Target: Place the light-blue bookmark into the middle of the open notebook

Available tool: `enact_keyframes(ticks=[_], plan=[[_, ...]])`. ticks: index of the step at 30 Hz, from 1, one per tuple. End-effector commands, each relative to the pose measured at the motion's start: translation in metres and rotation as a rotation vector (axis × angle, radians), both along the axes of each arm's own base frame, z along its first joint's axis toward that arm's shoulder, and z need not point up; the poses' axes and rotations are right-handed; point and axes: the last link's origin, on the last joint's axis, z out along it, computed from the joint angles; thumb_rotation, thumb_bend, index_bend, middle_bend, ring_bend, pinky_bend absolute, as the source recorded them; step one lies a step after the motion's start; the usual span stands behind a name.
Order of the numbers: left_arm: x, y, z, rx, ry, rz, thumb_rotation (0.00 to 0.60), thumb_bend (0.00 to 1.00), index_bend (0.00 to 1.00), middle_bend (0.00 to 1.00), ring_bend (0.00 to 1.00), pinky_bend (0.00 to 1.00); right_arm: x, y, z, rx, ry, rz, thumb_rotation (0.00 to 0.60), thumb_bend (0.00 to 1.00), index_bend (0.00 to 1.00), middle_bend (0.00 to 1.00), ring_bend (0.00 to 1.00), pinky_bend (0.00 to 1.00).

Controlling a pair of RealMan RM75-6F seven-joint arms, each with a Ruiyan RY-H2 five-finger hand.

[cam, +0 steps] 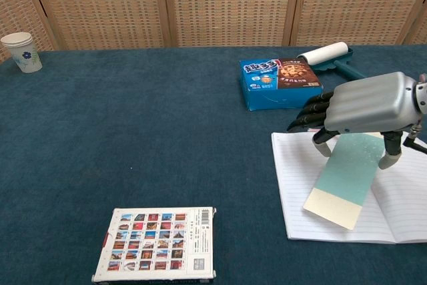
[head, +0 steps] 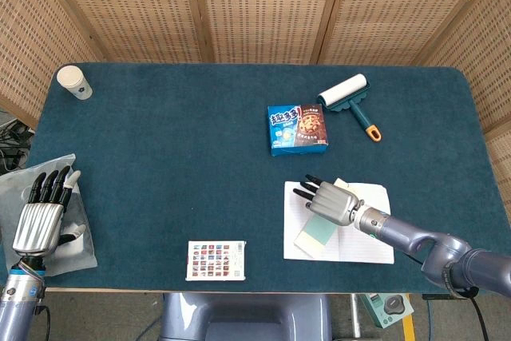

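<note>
The sticker card [cam: 157,243] with its grid of small coloured pictures lies flat at the table's near edge, nearest the chest camera. The right hand [cam: 368,107] hovers over the open notebook [cam: 303,185], palm down, fingers curled; the light-blue bookmark [cam: 345,177] hangs beneath it, apparently pinched at its upper end between thumb and fingers. The bookmark's long axis runs diagonally, its cream-coloured end pointing down toward the near left and resting on the left page beside the centre fold. Behind the notebook sits a blue biscuit box [cam: 280,82], closed, contents unseen; a lint roller [cam: 324,54] lies just past it. A paper cup [head: 74,81] stands upright at the far left corner, interior not discernible. The left hand [head: 43,215] hovers at the table's left edge above a grey plastic bag [head: 74,239], fingers extended, holding nothing.
</note>
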Motion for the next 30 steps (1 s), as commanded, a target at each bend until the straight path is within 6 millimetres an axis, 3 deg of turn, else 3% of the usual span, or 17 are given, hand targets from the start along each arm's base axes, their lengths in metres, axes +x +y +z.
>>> enact_keyframes(ticks=[1,4,13,19,21,24,30], plan=[[0.0,0.0,0.001,0.001,-0.002,0.001,0.6,0.04,0.0,0.0,0.0,0.0,-0.001,-0.002,0.001,-0.013,0.003,-0.005,0.6,0.2,0.24,0.0,0.0,0.01],[-0.001,0.0,0.002,0.003,-0.007,0.002,0.6,0.04,0.0,0.0,0.0,0.0,-0.002,-0.003,0.002,-0.028,0.004,-0.013,0.6,0.2,0.17,0.0,0.0,0.01],[-0.002,0.0,0.002,-0.001,-0.018,0.003,0.6,0.04,0.0,0.0,0.0,0.0,-0.006,-0.007,0.005,-0.079,-0.039,-0.101,0.6,0.22,0.14,0.0,0.0,0.02],[-0.003,0.001,0.003,-0.006,-0.027,0.008,0.6,0.04,0.0,0.0,0.0,0.0,-0.006,-0.002,0.003,-0.099,-0.177,-0.313,0.6,0.61,0.15,0.0,0.0,0.02],[-0.003,0.002,0.003,-0.007,-0.03,0.01,0.6,0.04,0.0,0.0,0.0,0.0,-0.004,-0.001,0.0,-0.102,-0.192,-0.331,0.6,0.68,0.16,0.0,0.0,0.02],[-0.004,0.002,0.003,-0.009,-0.035,0.011,0.6,0.04,0.0,0.0,0.0,0.0,-0.001,0.005,-0.006,-0.092,-0.204,-0.342,0.6,0.74,0.18,0.0,0.0,0.02],[-0.006,0.003,0.004,-0.013,-0.044,0.018,0.6,0.04,0.0,0.0,0.0,0.0,0.008,0.022,-0.012,-0.051,-0.198,-0.313,0.6,0.75,0.24,0.01,0.0,0.02]])
